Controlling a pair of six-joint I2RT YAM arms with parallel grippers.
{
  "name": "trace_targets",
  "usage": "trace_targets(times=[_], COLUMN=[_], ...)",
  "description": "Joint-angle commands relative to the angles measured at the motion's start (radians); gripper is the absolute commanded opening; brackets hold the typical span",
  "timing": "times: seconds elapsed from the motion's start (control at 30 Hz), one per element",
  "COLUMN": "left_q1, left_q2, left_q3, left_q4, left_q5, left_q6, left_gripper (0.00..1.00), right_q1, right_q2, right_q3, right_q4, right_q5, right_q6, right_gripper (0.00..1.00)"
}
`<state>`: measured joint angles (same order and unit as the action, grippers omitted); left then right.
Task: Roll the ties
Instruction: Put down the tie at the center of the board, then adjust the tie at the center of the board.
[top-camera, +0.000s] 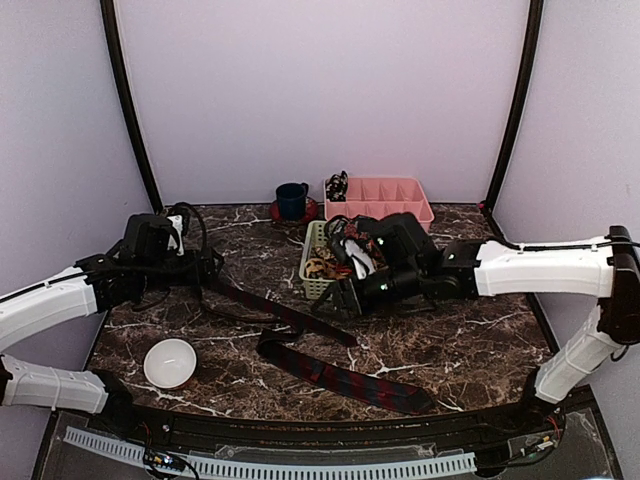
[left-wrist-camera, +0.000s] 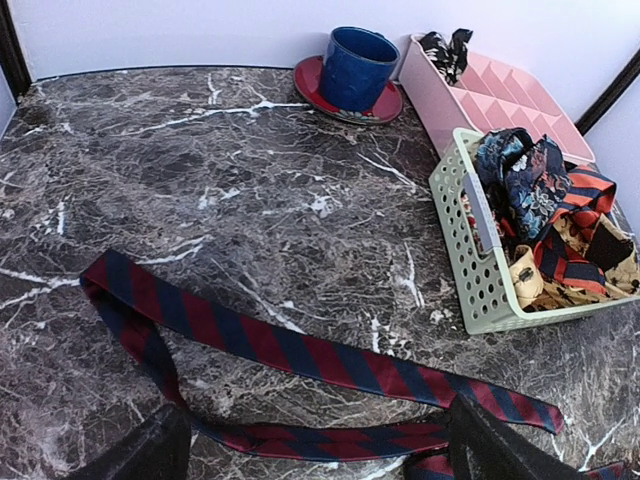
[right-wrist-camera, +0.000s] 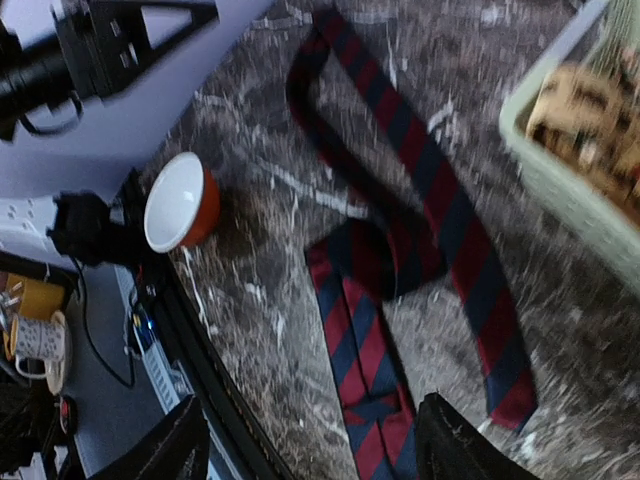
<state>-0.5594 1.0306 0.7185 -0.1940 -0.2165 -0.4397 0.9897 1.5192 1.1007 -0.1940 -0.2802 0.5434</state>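
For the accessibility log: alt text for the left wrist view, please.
A navy-and-red striped fabric necktie lies folded back on itself on a dark marble table, just ahead of the open left gripper. At right, a pale green plastic basket holds jumbled ties; behind it sit a pink divided tray and a blue mug on a red saucer.

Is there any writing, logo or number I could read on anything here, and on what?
None can be read.
The navy-and-red striped fabric necktie, blue ceramic mug, pink plastic divided tray, pale green plastic basket and white bowl show no lettering.
The speckled cup at the right wrist view's edge is too blurred to tell.
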Motion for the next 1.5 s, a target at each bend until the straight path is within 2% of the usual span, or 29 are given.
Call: trace_targets(times=[0.0,0.2,0.33,0.47,0.57,0.7,0.87,0.97,1.07,1.2,1.47], left_q1=[0.004,-0.006,-0.042,-0.089,-0.108,-0.114,-0.114,-0.113,-0.114,-0.111,-0.066], left_q2=[0.048,0.081,0.111,0.152,0.186,0.212,0.253,0.287,0.317,0.359,0.495], left_q3=[0.028,0.001,0.006,0.010,0.014,0.012,0.028,0.040,0.049,0.049,0.077], left_q4=[0.032,0.114,0.096,0.102,0.106,0.116,0.089,0.073,0.061,0.091,0.119], left_q5=[0.109,0.258,0.288,0.308,0.290,0.266,0.222,0.223,0.220,0.225,0.244], left_q6=[0.044,0.095,0.161,0.203,0.206,0.199,0.194,0.204,0.212,0.211,0.157], left_gripper=[0.90,0.86,0.84,0.80,0.76,0.73,0.69,0.68,0.68,0.68,0.66], right_q1=[0.117,0.176,0.177,0.103,0.035,-0.106,-0.350,-0.456,-0.456,-0.394,-0.207], right_q2=[0.063,0.195,0.231,0.191,0.109,-0.079,-0.361,-0.455,-0.471,-0.469,-0.252], right_q3=[-0.129,-0.186,-0.235,-0.383,-0.506,-0.604,-0.618,-0.598,-0.547,-0.557,-0.529], right_q4=[0.083,0.202,0.181,0.161,0.108,-0.058,-0.292,-0.327,-0.319,-0.141,0.057], right_q5=[-0.016,-0.030,-0.036,-0.042,-0.044,-0.033,0.005,-0.013,-0.024,-0.091,-0.048], right_q6=[0.159,0.251,0.262,0.261,0.241,0.191,0.122,0.100,0.109,0.186,0.249], right_gripper=[0.63,0.45,0.43,0.40,0.40,0.40,0.40,0.40,0.39,0.39,0.39])
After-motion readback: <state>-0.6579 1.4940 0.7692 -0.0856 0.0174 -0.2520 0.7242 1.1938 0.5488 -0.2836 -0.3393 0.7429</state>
